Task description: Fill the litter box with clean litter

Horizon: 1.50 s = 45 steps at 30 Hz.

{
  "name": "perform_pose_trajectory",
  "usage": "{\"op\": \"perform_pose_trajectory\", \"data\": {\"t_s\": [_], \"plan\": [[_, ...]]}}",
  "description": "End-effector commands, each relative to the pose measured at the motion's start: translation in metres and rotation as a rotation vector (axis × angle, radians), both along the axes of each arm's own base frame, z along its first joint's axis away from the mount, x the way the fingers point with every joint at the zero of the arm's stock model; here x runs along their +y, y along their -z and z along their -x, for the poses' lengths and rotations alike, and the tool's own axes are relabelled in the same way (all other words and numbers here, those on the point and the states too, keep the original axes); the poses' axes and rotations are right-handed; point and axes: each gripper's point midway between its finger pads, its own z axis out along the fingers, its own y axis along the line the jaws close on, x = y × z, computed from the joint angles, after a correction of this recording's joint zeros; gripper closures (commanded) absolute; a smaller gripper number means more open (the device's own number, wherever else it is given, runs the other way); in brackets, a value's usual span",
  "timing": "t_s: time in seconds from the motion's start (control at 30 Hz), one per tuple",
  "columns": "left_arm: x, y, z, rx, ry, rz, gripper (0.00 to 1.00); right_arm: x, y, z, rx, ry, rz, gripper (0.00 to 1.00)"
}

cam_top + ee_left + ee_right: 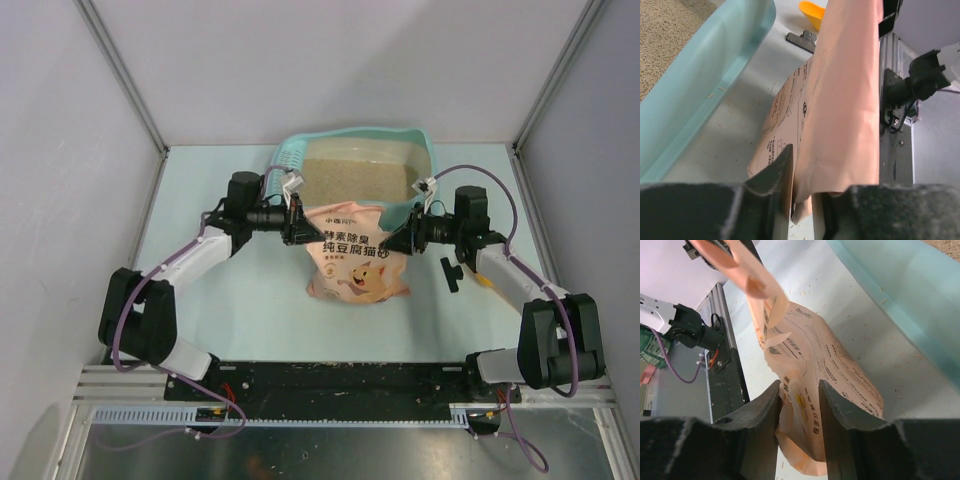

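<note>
The light teal litter box [425, 150] stands at the back middle of the table, with beige clean litter [355, 180] covering its floor. A pink-orange bag [355, 258] is just in front of it. My left gripper [298, 225] is shut on the bag's upper left corner. My right gripper [392, 240] is still closing on its upper right corner. In the left wrist view the bag [845, 90] runs between my left gripper's [805, 200] fingers, beside the box wall [700, 85] and litter [660, 35]. In the right wrist view my right gripper's fingers stand apart around the bag [810, 355] near the box wall [900, 285].
A black clip [452, 272] lies by the right arm; it also shows in the left wrist view [802, 40] next to an orange scoop [812, 11]. Grey walls enclose the table on three sides. Loose granules lie scattered on the table near the box.
</note>
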Motion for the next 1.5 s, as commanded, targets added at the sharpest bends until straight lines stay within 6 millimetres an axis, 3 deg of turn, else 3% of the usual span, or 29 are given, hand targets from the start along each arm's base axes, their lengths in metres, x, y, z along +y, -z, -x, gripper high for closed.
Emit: {"op": "perform_pose_trajectory", "data": {"t_s": [0.0, 0.17, 0.37, 0.67, 0.77, 0.9, 0.93, 0.97, 1.03, 1.07, 1.17, 1.33, 1.47], "plan": [[-0.008, -0.018, -0.004, 0.024, -0.004, 0.059, 0.84, 0.001, -0.006, -0.001, -0.008, 0.009, -0.032, 0.64], [-0.008, -0.013, 0.0, 0.045, 0.013, 0.062, 0.99, -0.002, -0.008, -0.007, 0.017, 0.041, -0.069, 0.84], [0.007, -0.014, 0.008, 0.127, -0.008, 0.081, 1.0, -0.008, -0.024, -0.007, 0.082, 0.027, -0.153, 1.0], [0.037, 0.002, 0.024, 0.27, -0.117, 0.046, 1.0, 0.004, -0.045, 0.028, 0.313, -0.181, -0.246, 1.0], [0.044, 0.002, 0.016, 0.303, -0.136, 0.057, 1.0, 0.004, -0.051, 0.031, 0.36, -0.233, -0.254, 1.0], [0.039, -0.003, 0.011, 0.373, -0.084, 0.089, 1.0, 0.006, -0.048, 0.024, 0.336, -0.186, -0.237, 1.0], [0.036, -0.001, 0.01, 0.386, -0.071, 0.091, 0.98, 0.007, -0.044, 0.019, 0.31, -0.152, -0.219, 1.0], [0.033, 0.0, 0.011, 0.373, -0.063, 0.084, 0.88, 0.009, -0.042, 0.019, 0.297, -0.144, -0.207, 0.97], [0.029, -0.005, 0.012, 0.275, -0.043, 0.075, 0.81, 0.011, -0.038, 0.013, 0.222, -0.088, -0.166, 0.85], [0.024, -0.007, 0.013, 0.242, -0.032, 0.072, 0.69, 0.013, -0.036, 0.014, 0.196, -0.078, -0.15, 0.77], [0.02, -0.017, 0.008, 0.138, -0.051, 0.108, 0.59, 0.021, -0.032, 0.009, 0.13, -0.051, -0.113, 0.64], [0.011, -0.019, 0.001, 0.118, -0.064, 0.14, 0.5, 0.03, -0.017, 0.008, 0.144, -0.057, -0.088, 0.63], [0.0, -0.015, 0.01, 0.122, -0.023, 0.143, 0.5, 0.029, -0.014, 0.006, 0.158, -0.047, -0.089, 0.64]]}}
